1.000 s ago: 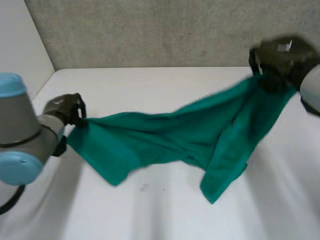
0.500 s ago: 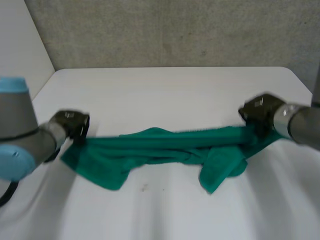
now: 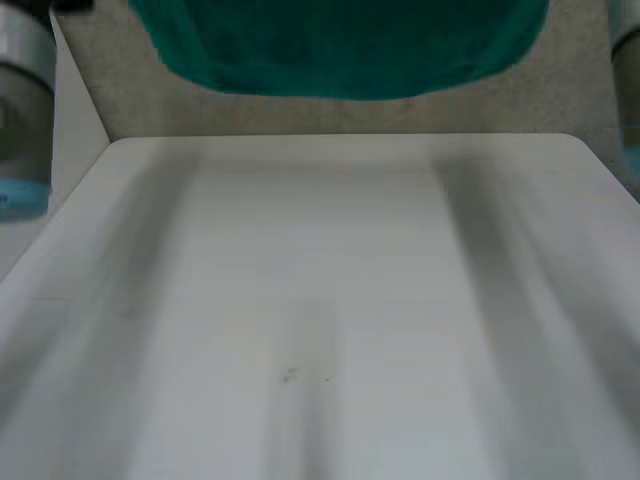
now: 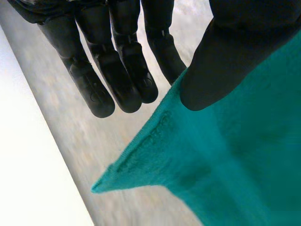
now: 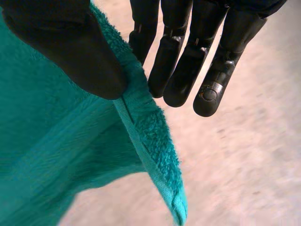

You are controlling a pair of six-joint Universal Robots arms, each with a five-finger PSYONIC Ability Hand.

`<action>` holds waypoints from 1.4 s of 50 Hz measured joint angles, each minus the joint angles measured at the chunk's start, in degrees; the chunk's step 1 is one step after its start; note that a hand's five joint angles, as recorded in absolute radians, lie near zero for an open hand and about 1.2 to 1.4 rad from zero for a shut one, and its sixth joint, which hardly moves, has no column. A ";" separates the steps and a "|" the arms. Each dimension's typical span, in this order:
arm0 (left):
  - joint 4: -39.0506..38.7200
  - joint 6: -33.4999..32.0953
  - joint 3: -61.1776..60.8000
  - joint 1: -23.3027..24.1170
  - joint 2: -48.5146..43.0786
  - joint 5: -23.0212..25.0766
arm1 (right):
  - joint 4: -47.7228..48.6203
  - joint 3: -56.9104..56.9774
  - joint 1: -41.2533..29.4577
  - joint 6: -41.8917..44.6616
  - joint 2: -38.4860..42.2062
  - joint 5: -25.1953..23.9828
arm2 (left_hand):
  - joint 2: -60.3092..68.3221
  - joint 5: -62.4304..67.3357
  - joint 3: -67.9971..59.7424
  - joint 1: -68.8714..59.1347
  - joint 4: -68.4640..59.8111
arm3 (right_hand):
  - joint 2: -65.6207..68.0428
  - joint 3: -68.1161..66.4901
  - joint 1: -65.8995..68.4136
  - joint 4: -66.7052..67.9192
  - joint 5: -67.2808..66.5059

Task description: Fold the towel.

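two corner pinches: left robot hand [image 4: 117, 70] and right robot hand [image 5: 183, 61] each clamp towel [image 3: 340, 45] thumb-to-fingers; it hangs crosswise between them, above worktop [image 3: 320, 300].

The towel [image 3: 340, 50], which half a second earlier lay bunched in a low band on the table [image 3: 320, 300], was lifted clear of it and hung spread wide, well above the surface. The left arm [image 3: 22, 110] and right arm [image 3: 628, 60] had risen with it.
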State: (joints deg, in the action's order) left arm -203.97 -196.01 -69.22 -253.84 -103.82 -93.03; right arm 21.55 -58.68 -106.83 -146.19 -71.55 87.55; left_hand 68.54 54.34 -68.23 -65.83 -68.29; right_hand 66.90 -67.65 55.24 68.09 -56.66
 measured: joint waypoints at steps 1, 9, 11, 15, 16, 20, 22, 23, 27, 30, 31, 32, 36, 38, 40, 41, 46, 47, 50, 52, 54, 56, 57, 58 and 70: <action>0.08 0.15 -1.51 -0.25 0.31 0.07 | -0.10 -2.48 -0.01 -0.06 -0.76 -0.44 | 0.00 0.00 0.00 0.00 0.00 | 0.00 0.00 0.00 0.00 0.00; 0.36 2.30 -15.69 -2.30 0.72 0.85 | -0.88 -17.71 -0.01 -0.18 -3.57 -2.87 | 0.04 0.00 0.00 0.00 -0.20 | 0.46 0.00 0.00 0.01 0.00; 0.27 2.45 -17.11 -2.40 0.11 0.89 | -0.99 -19.77 0.01 -0.17 -3.29 -3.03 | 0.04 0.00 0.00 0.00 -0.20 | 0.46 0.00 0.00 0.02 0.00; -0.18 2.65 -22.32 -2.41 -5.00 0.97 | -1.66 -24.30 -0.06 0.01 0.54 -3.07 | 0.05 0.00 -0.01 0.00 -0.20 | 0.46 0.00 0.00 0.24 0.00; -0.18 2.65 -22.32 -2.41 -5.00 0.97 | -1.66 -24.30 -0.06 0.01 0.54 -3.07 | 0.05 0.00 -0.01 0.00 -0.20 | 0.46 0.00 0.00 0.24 0.00; 0.19 2.37 -25.58 -2.21 -11.89 0.92 | -4.46 -25.50 -0.21 0.26 7.06 -2.92 | 0.05 0.00 -0.01 0.00 -0.20 | 0.45 0.00 0.00 0.24 0.00; 0.46 2.24 -26.04 -2.19 -12.76 0.89 | -6.65 -25.36 -0.20 0.38 9.03 -2.86 | 0.05 0.00 -0.01 0.00 -0.21 | 0.45 0.00 0.00 0.24 0.00; 1.39 1.80 -27.03 -2.20 -13.77 0.89 | -8.33 -25.26 -0.19 0.48 10.01 -2.86 | 0.05 0.00 -0.01 0.00 -0.20 | 0.45 0.00 0.00 0.24 0.00; 5.31 -0.29 -29.36 -2.29 -12.68 0.89 | -19.93 -25.03 0.07 1.86 10.64 -3.02 | 0.05 0.00 -0.01 0.00 -0.21 | 0.46 0.00 0.00 0.24 -0.01; 10.39 -3.33 -31.44 -2.58 -8.52 0.95 | -28.86 -26.00 0.40 4.31 7.29 -3.42 | 0.05 0.00 -0.01 0.00 -0.21 | 0.46 0.00 0.00 0.25 -0.01; 13.70 -5.45 -32.63 -2.85 -5.53 1.08 | -34.21 -27.15 0.59 6.70 4.61 -3.77 | 0.05 0.00 -0.01 0.00 -0.21 | 0.46 0.00 0.00 0.25 -0.01; 15.90 -6.92 -33.34 -3.06 -3.51 1.23 | -37.24 -28.03 0.76 8.50 2.91 -3.98 | 0.05 0.00 -0.01 0.00 -0.21 | 0.46 0.00 0.00 0.25 -0.01; 19.77 -9.64 -34.53 -3.46 0.03 1.67 | -40.28 -29.14 1.02 10.74 0.99 -4.21 | 0.05 0.00 -0.01 0.00 -0.21 | 0.46 0.00 0.00 0.25 -0.01; 27.59 -15.46 -36.64 -4.22 6.67 3.14 | -48.21 -33.67 2.63 19.34 -5.23 -4.77 | 0.05 0.00 -0.01 0.00 -0.21 | 0.46 0.00 0.00 0.25 -0.01; 31.36 -18.36 -37.55 -4.47 9.47 4.12 | -50.55 -36.05 3.84 23.78 -8.04 -4.90 | 0.05 0.00 -0.01 0.00 -0.21 | 0.45 0.00 0.00 0.25 -0.05; 34.23 -20.68 -38.19 -4.58 11.41 4.92 | -51.50 -37.45 4.71 26.44 -9.61 -4.94 | 0.05 0.00 -0.01 0.00 -0.21 | 0.46 0.00 0.00 0.25 -0.06; 38.58 -25.24 -38.86 -4.39 13.91 6.40 | -51.40 -39.01 6.28 29.98 -11.64 -5.13 | 0.05 0.00 -0.01 0.00 -0.21 | 0.46 0.00 0.00 0.25 -0.07; 38.59 -25.82 -38.75 -4.30 13.80 6.52 | -50.89 -38.93 6.41 30.05 -11.72 -5.25 | 0.05 0.00 -0.01 0.00 -0.21 | 0.45 0.00 0.00 0.25 -0.08; 37.49 -26.58 -38.13 -4.10 12.56 6.55 | -48.81 -38.23 6.44 29.33 -11.12 -5.65 | 0.05 0.00 -0.01 0.00 -0.22 | 0.46 0.00 0.00 0.25 -0.08; 35.20 -26.87 -36.95 -3.93 10.13 6.35 | -46.33 -37.10 6.32 27.98 -9.45 -5.93 | 0.05 0.00 -0.01 0.00 -0.22 | 0.46 0.00 0.00 0.25 -0.08; 32.54 -26.85 -35.46 -3.82 7.18 6.07 | -43.93 -35.82 6.15 26.49 -7.21 -6.04 | 0.05 0.00 -0.01 0.00 -0.22 | 0.46 0.00 0.00 0.25 -0.08; 29.71 -26.66 -33.55 -3.65 3.67 5.75 | -41.14 -34.16 5.95 24.69 -4.14 -6.07 | 0.05 0.00 -0.01 0.00 -0.22 | 0.46 0.00 0.00 0.25 -0.11; 28.25 -26.52 -32.35 -3.48 1.59 5.56 | -39.75 -33.27 5.86 23.79 -2.41 -6.04 | 0.05 0.00 -0.01 0.00 -0.22 | 0.45 0.00 0.00 0.25 -0.12; 27.53 -26.44 -31.70 -3.38 0.52 5.45 | -39.01 -32.76 5.82 23.35 -1.48 -6.01 | 0.05 0.00 -0.01 0.00 -0.22 | 0.46 0.00 0.00 0.25 -0.13; 19.16 -25.74 -5.68 2.23 -19.65 -0.21 | -28.50 -9.31 2.70 16.94 13.39 -0.92 | 0.05 0.00 -0.02 0.00 -0.24 | 0.46 0.00 0.00 0.25 -0.15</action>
State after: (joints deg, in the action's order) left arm -184.81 -221.75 -74.90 -251.61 -123.47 -93.24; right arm -6.95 -67.99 -104.13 -129.25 -58.15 86.63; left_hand 68.59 54.34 -68.25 -65.83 -68.53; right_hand 67.35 -67.66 55.24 68.34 -56.81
